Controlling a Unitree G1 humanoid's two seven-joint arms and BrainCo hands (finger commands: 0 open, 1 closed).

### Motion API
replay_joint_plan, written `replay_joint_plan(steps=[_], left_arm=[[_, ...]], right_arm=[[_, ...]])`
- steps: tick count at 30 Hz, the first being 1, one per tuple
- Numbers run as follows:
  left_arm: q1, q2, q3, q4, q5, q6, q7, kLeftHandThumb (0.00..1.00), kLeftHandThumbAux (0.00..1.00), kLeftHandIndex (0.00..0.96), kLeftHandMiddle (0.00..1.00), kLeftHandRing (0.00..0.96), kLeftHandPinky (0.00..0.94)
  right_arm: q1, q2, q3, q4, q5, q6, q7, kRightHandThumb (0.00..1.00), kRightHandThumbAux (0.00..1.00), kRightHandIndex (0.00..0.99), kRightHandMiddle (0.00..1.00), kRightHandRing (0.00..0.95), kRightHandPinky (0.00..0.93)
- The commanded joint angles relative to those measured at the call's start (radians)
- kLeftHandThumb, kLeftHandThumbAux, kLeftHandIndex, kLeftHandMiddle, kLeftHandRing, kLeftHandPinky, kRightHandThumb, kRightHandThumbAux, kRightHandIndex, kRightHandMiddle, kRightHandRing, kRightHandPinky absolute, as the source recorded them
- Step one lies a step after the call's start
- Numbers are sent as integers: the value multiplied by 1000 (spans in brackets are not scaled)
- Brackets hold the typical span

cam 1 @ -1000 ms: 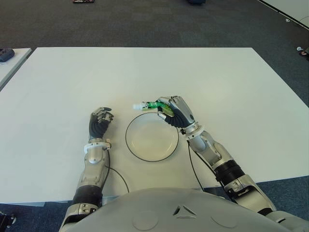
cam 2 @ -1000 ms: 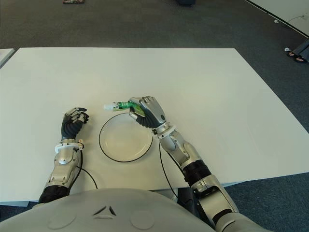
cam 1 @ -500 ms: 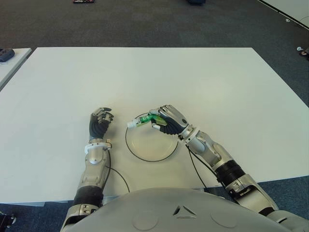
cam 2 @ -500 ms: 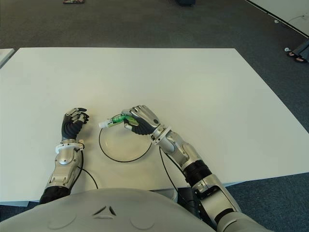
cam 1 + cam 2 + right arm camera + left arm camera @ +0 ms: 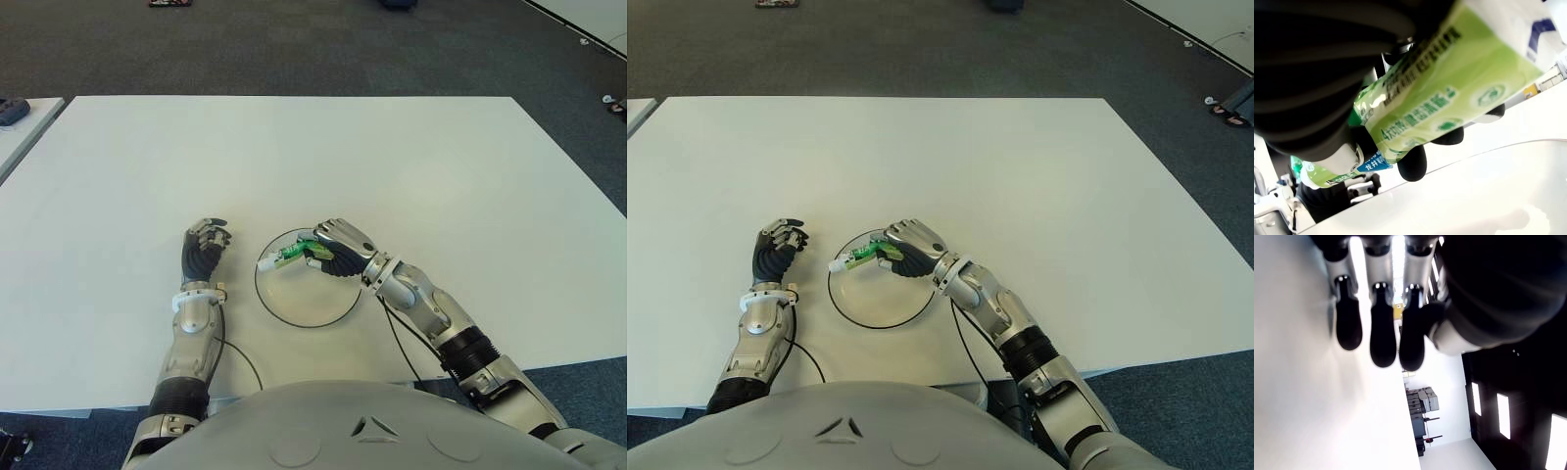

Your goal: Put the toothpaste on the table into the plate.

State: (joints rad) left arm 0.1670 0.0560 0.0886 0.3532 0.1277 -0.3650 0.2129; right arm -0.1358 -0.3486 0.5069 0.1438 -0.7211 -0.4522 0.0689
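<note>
One step is in hand: bringing the tube (image 5: 290,256) down into the plate (image 5: 294,308). It hangs over the far part of the plate, cap end poking out twd the robot's left, near the rim. Can't tell if it touches the plate yet.

Right hand (image 5: 335,251) is over the plate's far side, fingers (image 5: 338,262) wrapped tight round the green tube. Right wrist view shows the tube (image 5: 1449,88) pinned under the curled fingers, w/ the white plate (image 5: 1474,196) just below.

Next move, I think: go a bit lower, get the cap end inside the rim, then let the fingers go loose so the tube drops flat. If it lets go too soon, the tube could tip over the rim onto the counter (image 5: 441,166).

Left hand (image 5: 203,250) shows beside the plate, on its left side, fingers curled, holding nothing.
</note>
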Motion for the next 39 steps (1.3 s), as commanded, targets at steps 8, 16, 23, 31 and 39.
replay_joint_plan(steps=[8, 16, 23, 31, 39], left_arm=[[15, -2, -6, 28, 7, 22, 0, 704, 720, 433, 579, 584, 546], [18, -2, -6, 22, 4, 39, -5, 704, 719, 433, 577, 584, 553], [21, 1, -10, 19, 16, 31, 1, 703, 720, 433, 583, 591, 566], [24, -2, -10, 11, 24, 32, 6, 700, 721, 433, 583, 587, 561], [9, 3, -12, 49, 11, -11, -11, 697, 723, 432, 587, 593, 571]], right_arm=[[10, -14, 20, -42, 4, 114, 170, 722, 711, 434, 805, 840, 875], [2, -7, 36, -22, 0, 143, 210, 724, 710, 433, 806, 845, 875], [3, -14, 45, -21, -31, 150, 190, 719, 709, 429, 788, 815, 817], [-4, -21, 47, -32, -80, 175, 169, 602, 493, 204, 313, 339, 386], [0, -33, 51, -148, -197, 262, 194, 515, 262, 10, 15, 16, 20]])
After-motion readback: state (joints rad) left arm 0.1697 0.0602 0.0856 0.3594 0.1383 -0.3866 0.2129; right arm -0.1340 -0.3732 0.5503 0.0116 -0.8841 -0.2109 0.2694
